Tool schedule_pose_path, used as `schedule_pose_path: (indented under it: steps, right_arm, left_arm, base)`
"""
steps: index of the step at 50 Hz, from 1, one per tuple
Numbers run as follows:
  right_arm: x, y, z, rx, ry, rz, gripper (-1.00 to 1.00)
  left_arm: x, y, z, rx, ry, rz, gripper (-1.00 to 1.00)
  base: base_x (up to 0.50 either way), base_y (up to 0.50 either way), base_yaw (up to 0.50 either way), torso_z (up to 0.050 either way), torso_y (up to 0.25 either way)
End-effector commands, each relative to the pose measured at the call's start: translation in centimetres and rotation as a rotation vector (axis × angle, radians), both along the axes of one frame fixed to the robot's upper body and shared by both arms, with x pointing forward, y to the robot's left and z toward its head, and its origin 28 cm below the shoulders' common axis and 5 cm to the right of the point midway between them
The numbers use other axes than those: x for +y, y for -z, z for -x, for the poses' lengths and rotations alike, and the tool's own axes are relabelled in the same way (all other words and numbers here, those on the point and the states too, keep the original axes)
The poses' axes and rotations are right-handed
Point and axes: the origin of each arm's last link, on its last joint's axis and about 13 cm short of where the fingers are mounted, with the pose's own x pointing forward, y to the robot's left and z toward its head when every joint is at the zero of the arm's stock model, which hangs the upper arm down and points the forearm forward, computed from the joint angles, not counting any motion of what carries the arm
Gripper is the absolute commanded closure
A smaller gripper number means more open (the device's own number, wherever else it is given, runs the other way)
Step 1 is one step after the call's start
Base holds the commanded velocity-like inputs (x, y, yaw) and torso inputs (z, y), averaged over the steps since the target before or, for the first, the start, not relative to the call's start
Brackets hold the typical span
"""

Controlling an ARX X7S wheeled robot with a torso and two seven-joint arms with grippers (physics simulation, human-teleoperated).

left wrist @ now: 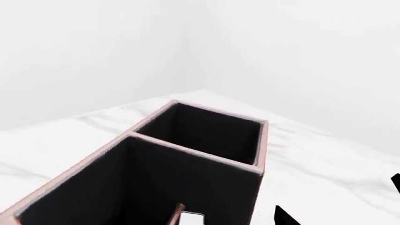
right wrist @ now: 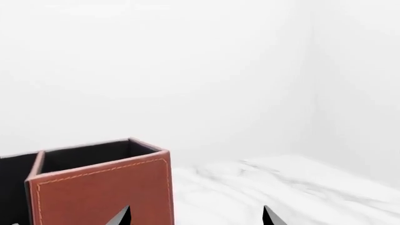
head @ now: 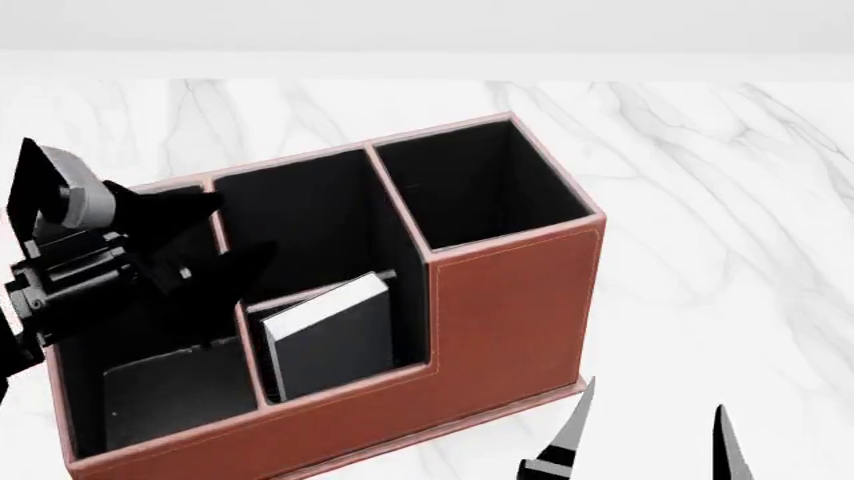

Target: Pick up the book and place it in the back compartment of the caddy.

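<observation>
The reddish-brown caddy [head: 521, 300] stands on the marble table with its low-cut wall facing me. The black book [head: 327, 340] leans inside the back compartment [head: 408, 330], the small middle cell behind that low wall, white page edge up. My left gripper [head: 238, 232] hovers open over the caddy's left end, apart from the book, with nothing between its fingers. In the left wrist view the caddy's black cells [left wrist: 218, 131] fill the lower left and middle of the frame, the book's white edge [left wrist: 190, 219] peeks in, and the left gripper [left wrist: 337, 200] shows only two tips. My right gripper [head: 650, 425] is open in front of the caddy.
White marble table [head: 721, 200] runs around the caddy, with a white wall behind. In the right wrist view the caddy's tall end cell [right wrist: 100, 192] lies just beyond the open right gripper [right wrist: 196, 215], and the table [right wrist: 281, 183] stretches past it.
</observation>
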Motion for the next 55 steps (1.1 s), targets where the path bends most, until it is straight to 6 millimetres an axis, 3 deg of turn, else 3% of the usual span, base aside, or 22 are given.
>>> schedule_pose_path:
  steps: [1,12,28,39,55]
  right_arm:
    - [0.4,-2.5,-1.7,-0.012,-0.018,0.024,-1.0]
    - [0.6,-5.6,-2.4,-0.069,-0.018,0.043,-1.0]
    - [1.2,-8.0,-2.1,-0.136,-0.036,0.058,-1.0]
    - [1.3,-10.2,-0.2,-0.23,-0.041,0.079,-1.0]
    - [1.3,-11.7,2.0,-0.317,-0.042,0.083,-1.0]
  left_arm:
    - [0.7,-2.6,5.1,-0.102,0.02,0.001,-1.0]
    - [0.6,-5.9,10.2,-0.217,0.101,0.029,-1.0]
    - [-0.3,-7.7,13.9,-0.313,0.211,0.006,-1.0]
    - [-0.6,-8.8,16.9,-0.418,0.235,-0.005,-1.0]
    - [-0.8,-10.0,17.9,-0.488,0.207,-0.057,-1.0]
  base:
    - [0.0,0.0,0.0,0.0,0.0]
    - [0.0,0.0,0.0,0.0,0.0]
    - [0.0,0.0,0.0,0.0,0.0]
    - [0.0,0.0,0.0,0.0,0.0]
    - [0.0,0.0,0.0,0.0,0.0]
